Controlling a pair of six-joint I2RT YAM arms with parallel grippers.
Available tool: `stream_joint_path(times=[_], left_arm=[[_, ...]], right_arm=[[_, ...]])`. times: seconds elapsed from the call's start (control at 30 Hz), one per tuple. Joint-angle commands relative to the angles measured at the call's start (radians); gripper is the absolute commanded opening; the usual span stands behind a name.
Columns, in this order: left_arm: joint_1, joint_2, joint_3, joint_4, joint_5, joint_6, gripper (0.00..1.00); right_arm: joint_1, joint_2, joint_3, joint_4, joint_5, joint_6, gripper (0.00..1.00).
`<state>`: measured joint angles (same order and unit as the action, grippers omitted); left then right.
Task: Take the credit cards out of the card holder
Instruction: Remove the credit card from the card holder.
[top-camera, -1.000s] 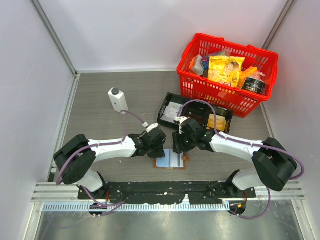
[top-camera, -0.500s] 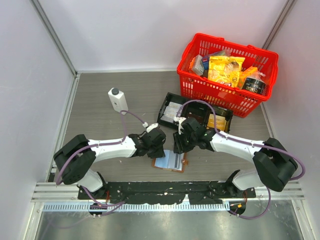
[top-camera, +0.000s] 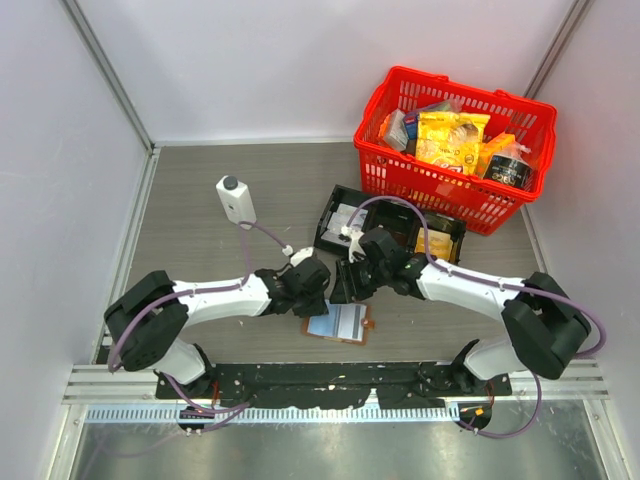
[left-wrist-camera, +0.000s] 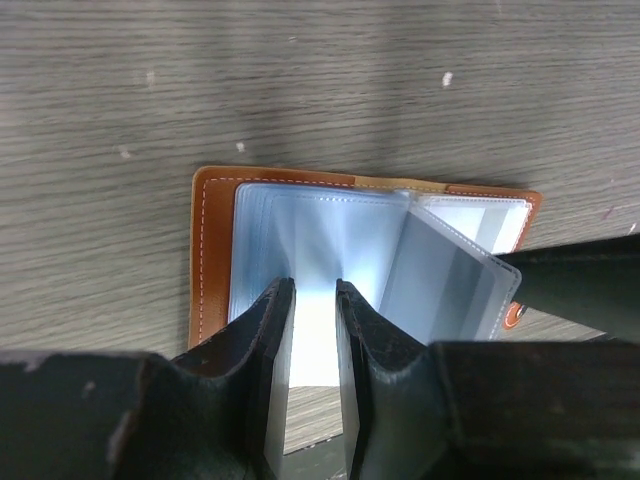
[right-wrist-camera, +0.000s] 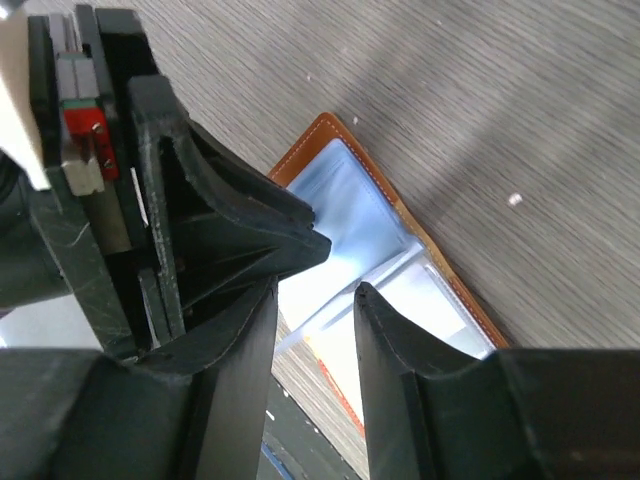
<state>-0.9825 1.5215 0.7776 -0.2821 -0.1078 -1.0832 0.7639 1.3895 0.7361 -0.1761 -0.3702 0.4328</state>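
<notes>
**Ana:** What changed just now?

**Ben:** The right pincer (top-camera: 340, 288) moved up and to the left in the top view. Its fingers also came closer together. The card holder (top-camera: 338, 322) turned a little too, so now it lies crooked.

**Ana:** Where is it?

**Ben:** Low in the middle of the top view. It lies open on the table (top-camera: 200, 200), just below both pincers.

**Ana:** Is the right pincer holding anything?

**Ben:** No. It is about half open. A pale pocket flap (left-wrist-camera: 440, 275) stands up by its fingers, but they don't squeeze it.

**Ana:** And the left pincer (left-wrist-camera: 313, 292)?

**Ben:** Its fingers are nearly together, over the left pocket. I can't tell if they pinch something or just press down.

**Ana:** Are any cards out?

**Ben:** None that I can see. I think they are still inside the pockets, and lifting that flap is how to get at one.
</notes>
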Motion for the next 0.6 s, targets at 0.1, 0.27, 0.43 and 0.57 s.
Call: stream_joint_path(times=[0.1, 0.27, 0.43, 0.57], left_arm=[[-0.002, -0.136, -0.050, -0.132, -0.162, -0.041, 0.28], [-0.002, -0.286, -0.095, -0.181, -0.251, -0.087, 0.31], [-0.002, -0.360, -0.133, -0.190, -0.262, -0.116, 0.31], [0.001, -0.385, -0.126, -0.230, -0.265, -0.118, 0.31]], right_arm=[[0.003, 0.123, 0.045, 0.206, -0.088, 0.110, 0.45], [0.003, 0.178, 0.063, 0.245, -0.093, 0.127, 0.48], [0.003, 0.249, 0.140, 0.273, -0.140, 0.188, 0.49], [0.008, 0.289, 0.192, 0.259, -0.151, 0.233, 0.51]])
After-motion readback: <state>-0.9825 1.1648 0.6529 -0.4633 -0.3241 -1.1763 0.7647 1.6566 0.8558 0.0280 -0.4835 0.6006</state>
